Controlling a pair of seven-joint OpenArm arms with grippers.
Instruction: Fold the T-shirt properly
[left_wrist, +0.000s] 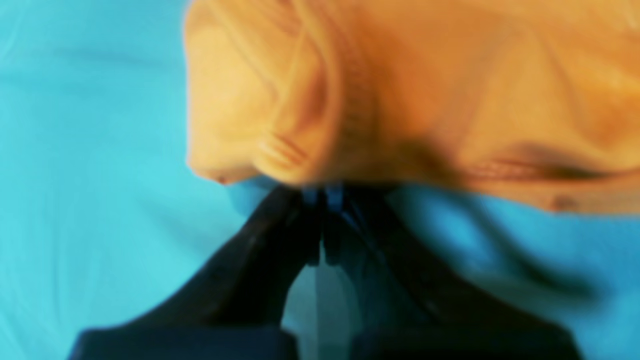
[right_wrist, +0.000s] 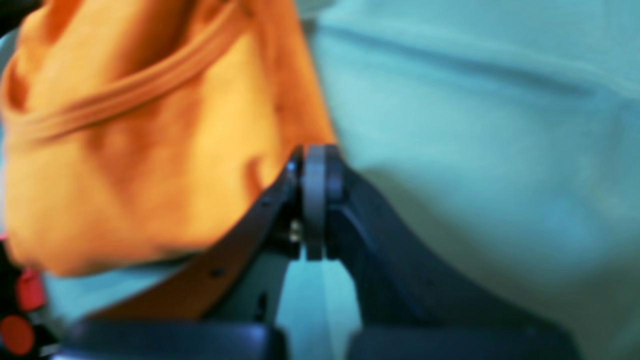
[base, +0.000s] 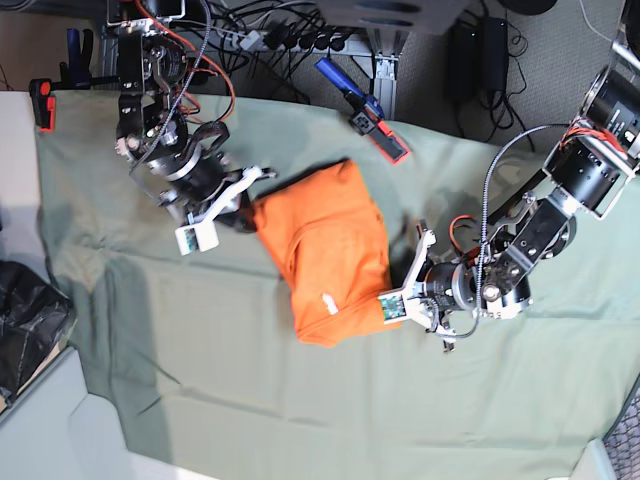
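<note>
- dark fingers (left_wrist: 320, 200) of the left gripper (left_wrist: 322, 192) are pressed together at the lower hem of the plain bright orange soft-fabric t-shirt (base: 325, 255); whether cloth is pinched between them is too blurred to tell.
- right gripper (right_wrist: 315, 165) fingers (right_wrist: 345, 210) are together too, tips touching the shirt's edge beside the ribbed collar.
- the shirt lies folded into a compact bundle between both arms.
- under it spreads a large sage-green cloth (base: 200, 350) covering the tabletop.
</note>
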